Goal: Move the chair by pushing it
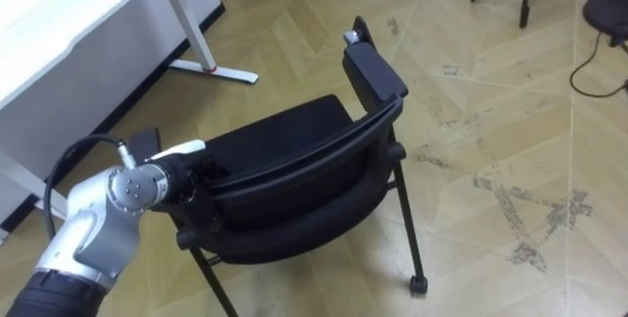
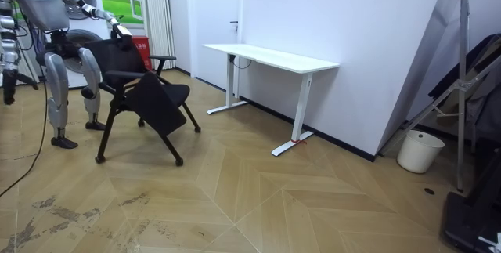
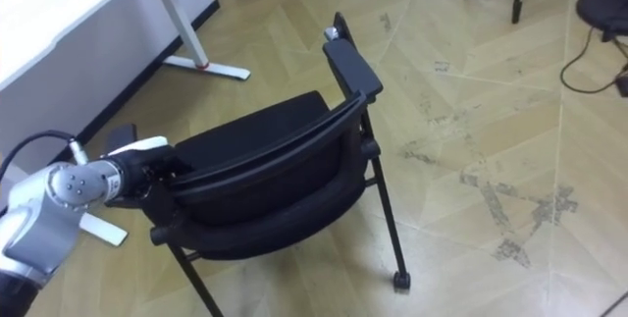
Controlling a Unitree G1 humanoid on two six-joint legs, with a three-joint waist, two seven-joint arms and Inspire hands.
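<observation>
I am viewing the chair [image 1: 285, 175], showing black in seat, back and frame; my left hand [image 1: 184, 173] is showing black past a silver wrist. The floor [image 1: 491, 111] is displaying tan wood chevrons with grey scuffs; the tabletop [image 1: 69, 13] is appearing white.

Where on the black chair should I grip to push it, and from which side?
On the chair, grip the backrest's top rail, coming from behind, where the robot stands. The rail runs curved across the view, with the seat beyond it, so a push there likely drives the chair forward. The left hand sits at the rail's left end.
</observation>
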